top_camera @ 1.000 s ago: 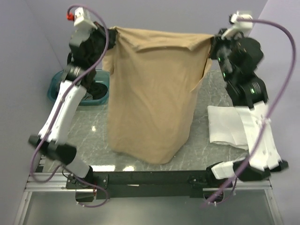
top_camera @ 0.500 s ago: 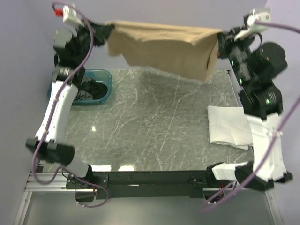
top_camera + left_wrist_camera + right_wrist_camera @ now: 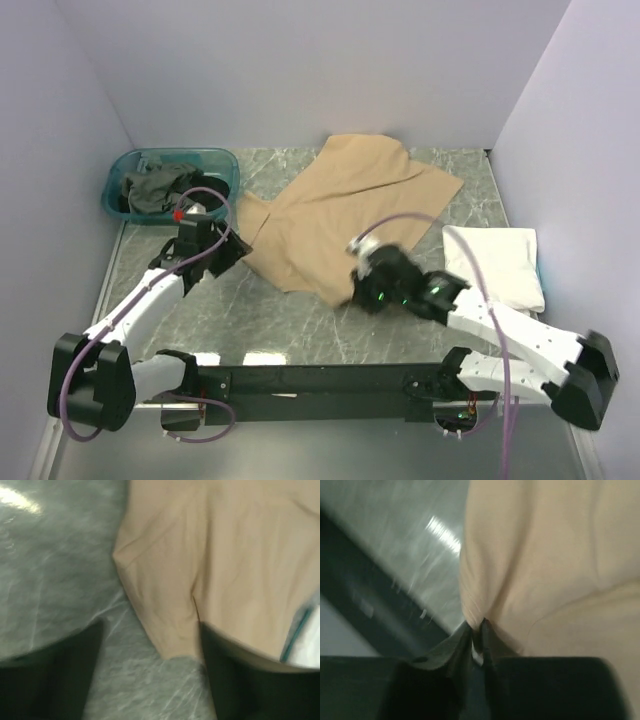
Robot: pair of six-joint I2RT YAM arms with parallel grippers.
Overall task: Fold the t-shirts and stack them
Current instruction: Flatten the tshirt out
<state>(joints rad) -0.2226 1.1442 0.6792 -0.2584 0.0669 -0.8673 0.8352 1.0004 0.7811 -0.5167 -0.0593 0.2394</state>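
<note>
The tan t-shirt [image 3: 345,210] lies spread and rumpled on the marble table, from the middle toward the back right. My left gripper [image 3: 240,248] sits low at its left corner. In the left wrist view that gripper [image 3: 150,627] is open, its dark fingers [image 3: 55,675] wide apart, and a shirt corner [image 3: 172,635] lies loose between them. My right gripper [image 3: 352,292] is at the shirt's near edge. In the right wrist view its jaws [image 3: 477,630] are almost together, pinching a fold of tan cloth [image 3: 545,570]. A folded white t-shirt [image 3: 495,265] lies at the right.
A teal tub [image 3: 118,172] stands at the back left holding a grey-green shirt [image 3: 155,185] and dark cloth. Purple walls close in the left, back and right. Bare marble [image 3: 290,320] lies in front of the tan shirt, with the arms' base rail [image 3: 320,380] along the near edge.
Both arms dropped from holding the tan shirt stretched high at the back. The shirt now lies on the table. My left gripper has opened and let go of its corner.
</note>
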